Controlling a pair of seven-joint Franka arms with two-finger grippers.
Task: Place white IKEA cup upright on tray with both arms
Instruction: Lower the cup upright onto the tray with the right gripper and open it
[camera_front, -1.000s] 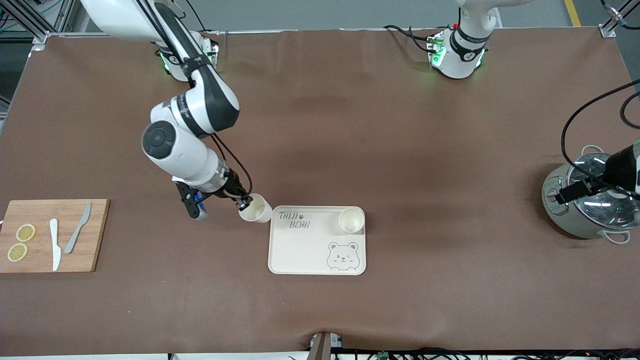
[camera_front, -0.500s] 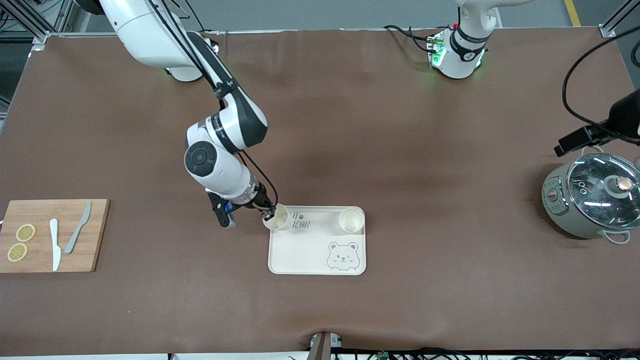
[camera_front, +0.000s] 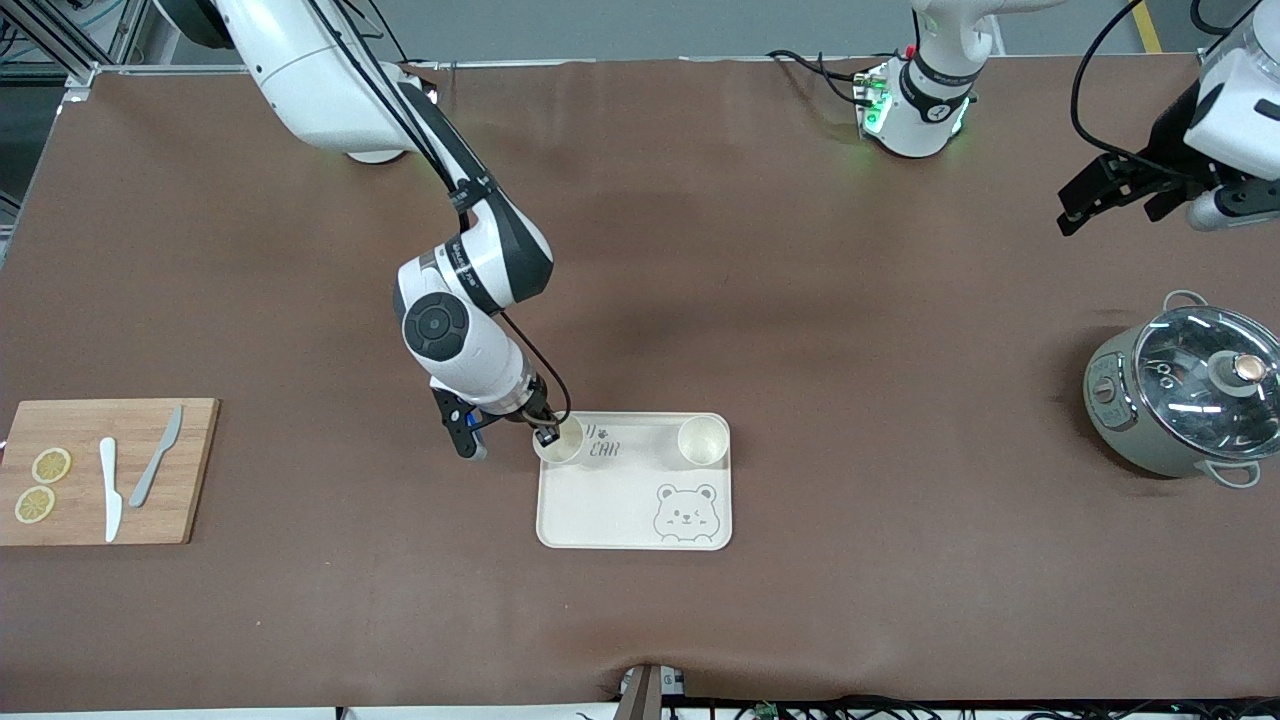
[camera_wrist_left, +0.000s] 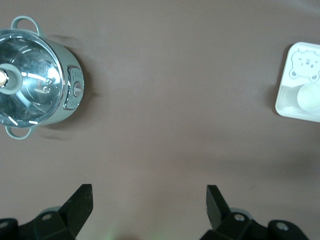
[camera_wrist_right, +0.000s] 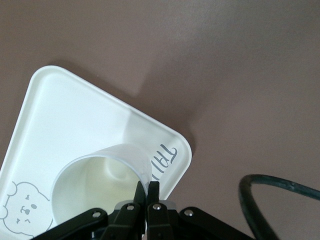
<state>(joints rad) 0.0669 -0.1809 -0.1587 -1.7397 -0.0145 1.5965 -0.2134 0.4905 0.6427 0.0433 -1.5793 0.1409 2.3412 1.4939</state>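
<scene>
The cream tray (camera_front: 610, 505) with the bear face lies mid-table, toward the front camera. My right gripper (camera_front: 546, 435) is shut on the rim of a white cup (camera_front: 562, 443), held upright over the tray corner toward the right arm's end, covering part of the lettering. In the right wrist view the fingers (camera_wrist_right: 147, 191) pinch the cup wall (camera_wrist_right: 100, 177) above the tray (camera_wrist_right: 65, 115). A second white cup (camera_front: 702, 440) stands upright on the tray's other corner, away from the front camera. My left gripper (camera_front: 1110, 195) is open and empty, high over bare table at the left arm's end (camera_wrist_left: 149, 197).
A steel pot with a glass lid (camera_front: 1185, 395) stands at the left arm's end, also in the left wrist view (camera_wrist_left: 37, 82). A wooden cutting board (camera_front: 95, 470) with two knives and lemon slices lies at the right arm's end.
My right gripper has carried the cup from beside the tray to over its corner and turned it upright. My left arm has lifted away from over the pot.
</scene>
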